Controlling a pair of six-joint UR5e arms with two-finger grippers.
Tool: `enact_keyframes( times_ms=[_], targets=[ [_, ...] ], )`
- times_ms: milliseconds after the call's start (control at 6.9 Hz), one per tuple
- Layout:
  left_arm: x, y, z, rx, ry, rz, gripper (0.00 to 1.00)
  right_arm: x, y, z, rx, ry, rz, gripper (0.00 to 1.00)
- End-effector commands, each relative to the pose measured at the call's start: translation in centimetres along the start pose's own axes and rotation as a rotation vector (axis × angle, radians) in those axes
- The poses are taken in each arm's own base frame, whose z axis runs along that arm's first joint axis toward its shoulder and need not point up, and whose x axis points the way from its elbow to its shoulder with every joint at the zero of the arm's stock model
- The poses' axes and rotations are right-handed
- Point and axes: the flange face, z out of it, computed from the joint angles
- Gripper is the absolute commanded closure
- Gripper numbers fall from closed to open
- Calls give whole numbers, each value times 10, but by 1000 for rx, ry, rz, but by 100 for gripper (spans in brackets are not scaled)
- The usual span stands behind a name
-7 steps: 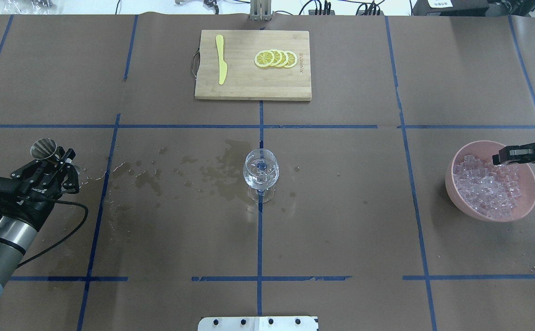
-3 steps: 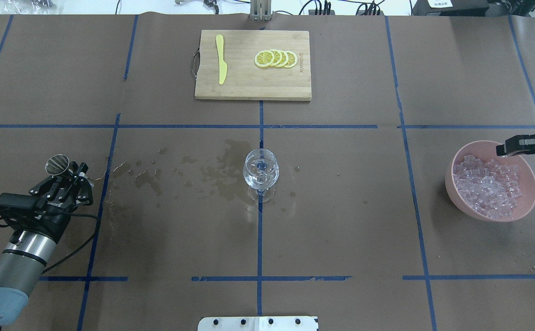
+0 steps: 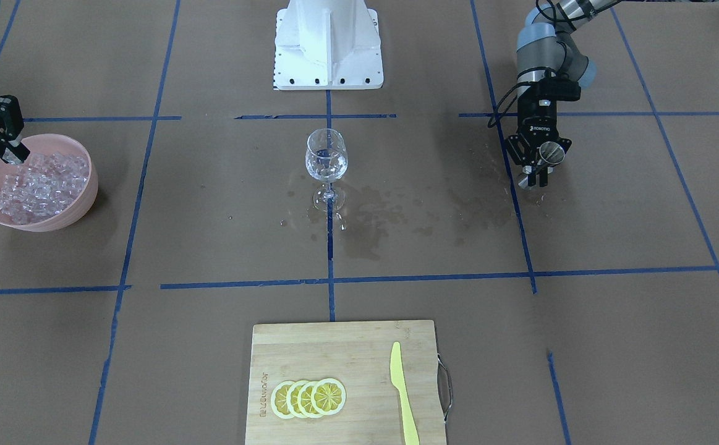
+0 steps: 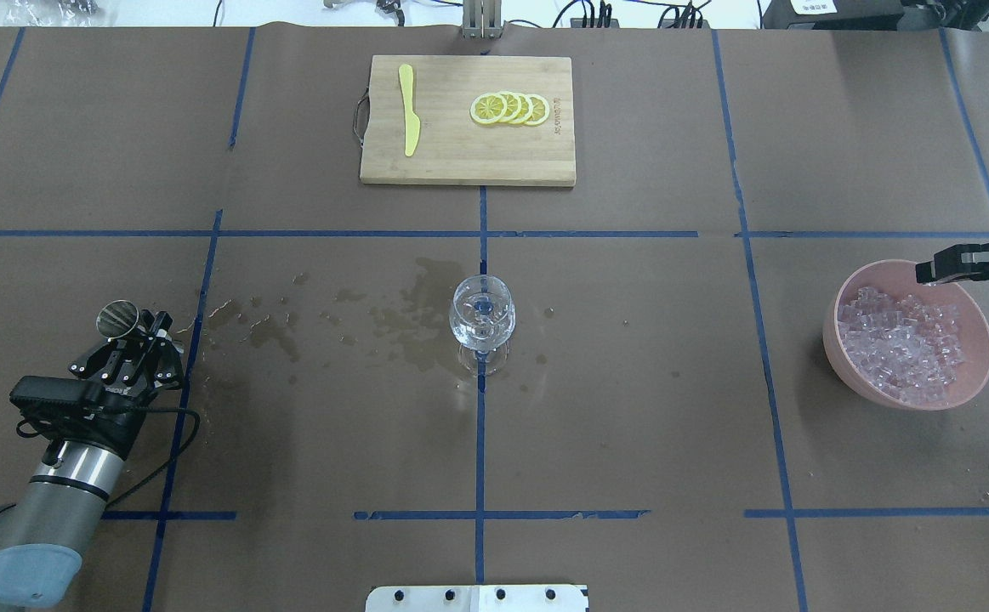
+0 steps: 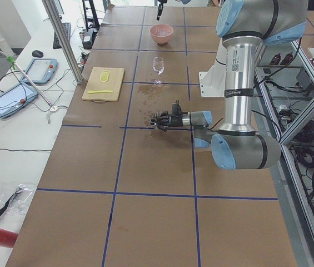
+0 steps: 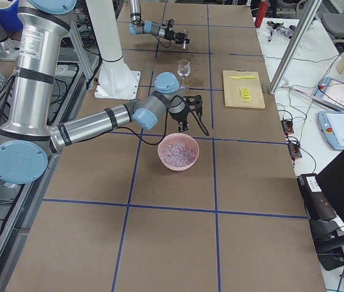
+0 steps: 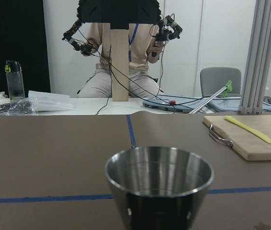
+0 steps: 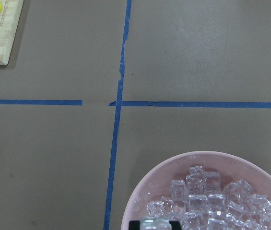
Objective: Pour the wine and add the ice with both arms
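My left gripper (image 4: 133, 330) is shut on a small steel cup (image 4: 117, 316), held upright at the table's left; the cup shows at the lower centre of the left wrist view (image 7: 159, 182). An empty-looking clear wine glass (image 4: 483, 313) stands at the table's centre. A pink bowl (image 4: 834, 340) on the right holds the ice (image 4: 902, 350), many small clear cubes. My right gripper (image 4: 926, 272) hangs over the bowl's far rim. In the right wrist view its tips pinch one clear ice cube (image 8: 155, 222) above the ice (image 8: 207, 196).
A wooden cutting board (image 4: 468, 161) at the far centre carries lemon slices (image 4: 511, 109) and a yellow knife (image 4: 409, 110). Wet stains (image 4: 409, 319) spread on the brown paper left of the glass. The white robot base (image 3: 328, 43) is in front of the glass.
My left arm drew the cup back toward the robot and slightly right. My right gripper rose higher above the ice.
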Motion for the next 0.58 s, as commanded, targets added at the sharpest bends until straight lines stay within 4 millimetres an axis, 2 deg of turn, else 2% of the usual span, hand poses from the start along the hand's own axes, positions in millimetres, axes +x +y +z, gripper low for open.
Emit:
enact_keyframes(
  times_ms=[0, 145, 435],
  targets=[
    [3, 4, 0, 4, -1, 0, 100, -4, 0, -4, 8, -8, -6, 100],
    [2, 5, 0, 3, -2, 6, 97, -6, 0, -6, 9, -11, -9, 100],
    [-3, 12, 1, -1, -8, 26, 78, -7, 0, -6, 11, -13, -6, 100]
  ],
)
